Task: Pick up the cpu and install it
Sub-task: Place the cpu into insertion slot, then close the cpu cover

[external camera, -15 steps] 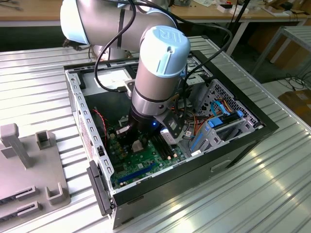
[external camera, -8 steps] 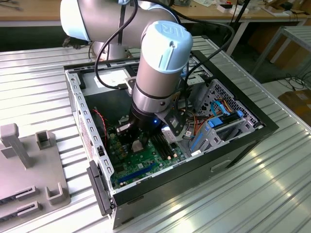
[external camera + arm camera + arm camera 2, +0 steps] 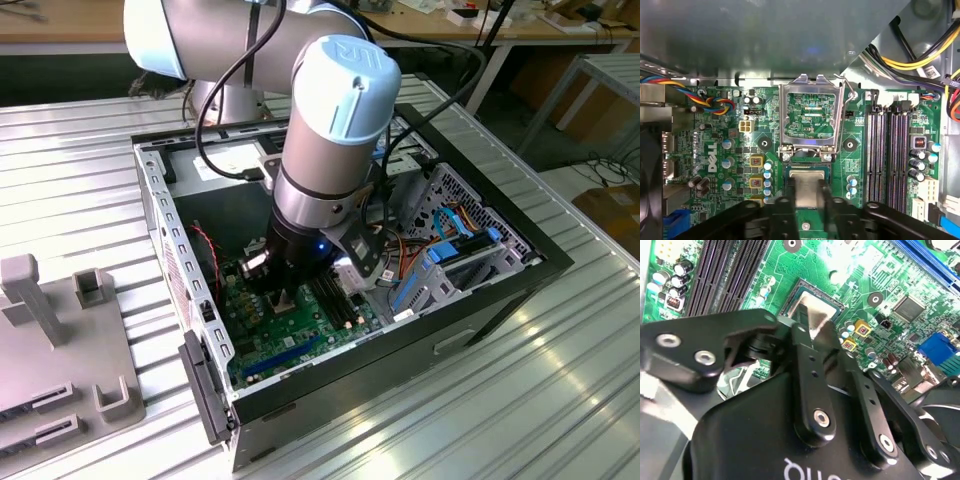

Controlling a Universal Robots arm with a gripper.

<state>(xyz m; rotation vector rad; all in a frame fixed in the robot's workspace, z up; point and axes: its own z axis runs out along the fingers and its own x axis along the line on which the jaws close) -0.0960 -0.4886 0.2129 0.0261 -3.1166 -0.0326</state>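
Gripper (image 3: 808, 196) jaws closing on the cpu (image 3: 807, 182) at the motherboard socket (image 3: 807, 168); pick-up done, seating apparently unfinished, load plate (image 3: 785, 115) not yet closed.

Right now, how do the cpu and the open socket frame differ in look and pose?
The cpu is a solid silver square; the socket frame is a hollow border, green board showing through. The cpu lies flat; the socket frame is swung open. Both are silver-grey metal.
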